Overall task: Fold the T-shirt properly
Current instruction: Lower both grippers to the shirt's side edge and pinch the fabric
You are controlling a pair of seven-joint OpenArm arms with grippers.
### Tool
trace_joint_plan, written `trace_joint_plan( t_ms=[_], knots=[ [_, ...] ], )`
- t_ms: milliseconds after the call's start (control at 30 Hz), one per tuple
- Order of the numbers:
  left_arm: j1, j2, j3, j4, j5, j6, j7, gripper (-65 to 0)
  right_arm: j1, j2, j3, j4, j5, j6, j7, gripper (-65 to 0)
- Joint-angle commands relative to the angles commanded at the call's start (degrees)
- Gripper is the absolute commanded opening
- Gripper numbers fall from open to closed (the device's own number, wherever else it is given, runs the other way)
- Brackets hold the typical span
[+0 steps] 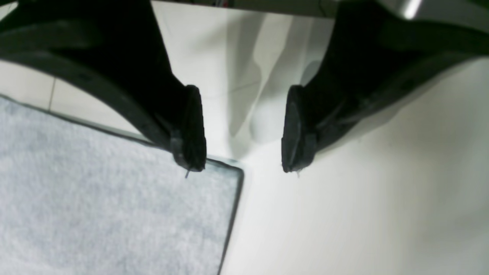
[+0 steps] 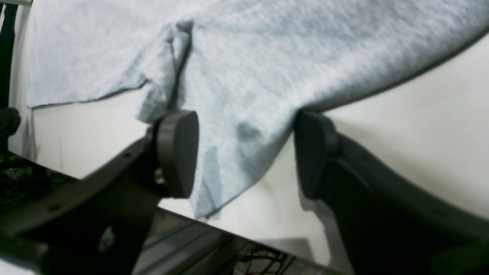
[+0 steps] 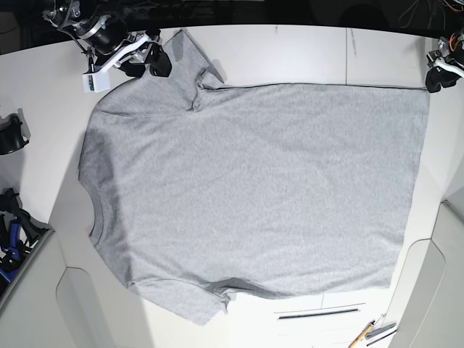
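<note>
The grey T-shirt lies spread flat on the white table, plain side up, with its neck at the left and its hem at the right. No lettering shows. My right gripper is open at the far left sleeve. In the right wrist view the sleeve lies between its fingers, with the jaws apart. My left gripper is open at the far right hem corner. In the left wrist view that corner sits just under one of the fingertips, and the gripper holds nothing.
Pens and small tools lie at the near right table edge. Black clamps and a blue-black holder stand at the left. The table's edge runs just below the right gripper, with wiring beneath.
</note>
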Motion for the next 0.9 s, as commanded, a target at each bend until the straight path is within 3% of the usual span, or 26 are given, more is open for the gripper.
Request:
trace_joint_plan(
  t_ms=[267,400,533,900],
  knots=[
    [-3.45,-2.51,0.04,-4.59,-1.81,-0.44,1.46,-27.3,0.02,0.00,0.00,0.00,-0.50,0.07,0.22,-25.3],
    [-3.76,-2.47,0.63,-6.05,-3.37,-1.22,2.49,-27.3,0.17,0.00,0.00,0.00,-0.94,0.11,0.39,-25.3],
    [-3.76,-2.47,3.23,-6.14,-5.27,-1.73,4.72,-27.3,0.96,0.00,0.00,0.00,-1.01,1.53,0.39,-25.3],
    [-6.43,-2.45,6.10,-6.12,-5.25,-1.70,4.98,-27.3,0.94,-0.02,0.00,0.00,-0.90,1.49,0.42,-25.4]
  ],
)
